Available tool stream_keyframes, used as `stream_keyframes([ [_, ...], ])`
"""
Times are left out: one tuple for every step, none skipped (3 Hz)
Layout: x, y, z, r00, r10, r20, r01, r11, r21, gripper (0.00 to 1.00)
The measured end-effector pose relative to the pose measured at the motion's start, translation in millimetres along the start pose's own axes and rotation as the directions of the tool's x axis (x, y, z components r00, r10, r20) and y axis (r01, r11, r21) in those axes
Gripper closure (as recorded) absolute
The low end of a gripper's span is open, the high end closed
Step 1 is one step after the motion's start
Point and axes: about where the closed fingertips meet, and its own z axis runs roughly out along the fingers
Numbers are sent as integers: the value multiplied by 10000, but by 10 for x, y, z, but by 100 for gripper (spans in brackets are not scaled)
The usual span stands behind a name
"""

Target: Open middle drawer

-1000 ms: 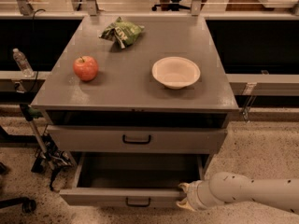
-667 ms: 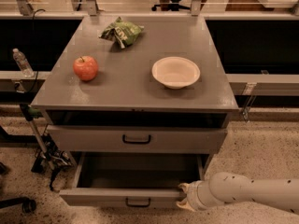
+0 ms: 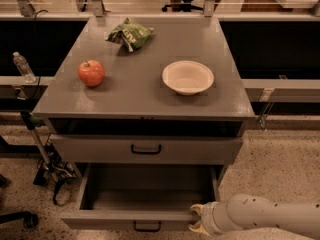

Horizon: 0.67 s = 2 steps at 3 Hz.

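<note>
Grey metal middle drawer (image 3: 100, 219) open; my claw (image 3: 195, 219) at its right front corner, grip I cannot tell.
Grey counter (image 3: 135, 96): one red apple (image 3: 91, 73), one white bowl (image 3: 188, 77).

middle drawer (image 3: 110, 220) drawn a little further out toward the bottom edge of the frame, its handle (image 3: 147, 226) lower than before, gripper (image 3: 196, 219) at the front's right end, lower right, shifted down with it

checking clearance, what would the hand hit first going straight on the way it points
Probably the front panel of the middle drawer: the hand sits low at that panel's end, pointing into it.
</note>
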Motion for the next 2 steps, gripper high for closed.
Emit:
stream_keyframes([
  [0,0,0,10000,0,0,0,10000,-1,100],
  [-4,8,8,10000,-5,8,5,10000,-23,83],
])
